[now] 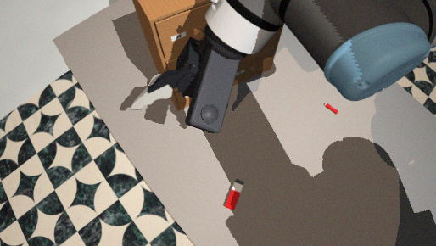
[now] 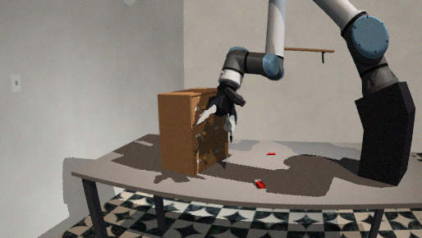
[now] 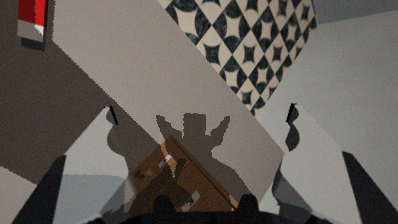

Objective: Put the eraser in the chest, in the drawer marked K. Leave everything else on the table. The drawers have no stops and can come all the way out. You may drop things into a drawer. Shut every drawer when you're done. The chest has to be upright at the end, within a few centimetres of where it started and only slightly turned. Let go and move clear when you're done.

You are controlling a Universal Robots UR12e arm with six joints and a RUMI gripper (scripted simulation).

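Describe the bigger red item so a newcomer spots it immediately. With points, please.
Start at the wooden chest [image 1: 146, 25] [image 2: 176, 131] on the table [image 1: 127, 140] [image 2: 135, 180]. Out in front of its drawers lies a red block [image 1: 232, 199] [image 2: 260, 185] [image 3: 31, 11] with a grey end. The other red piece [image 1: 331, 109] [image 2: 271, 153] is far thinner.

The chest [image 1: 146, 25] [image 2: 176, 131] [image 3: 200, 175] is orange-brown; the floor [image 1: 91, 192] [image 2: 263, 221] [image 3: 250, 40], green-black and cream patterned.

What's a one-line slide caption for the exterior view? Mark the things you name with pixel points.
Open hand [image 2: 215, 130] before the wooden chest [image 2: 176, 131], two red objects on the table [image 2: 139, 164].
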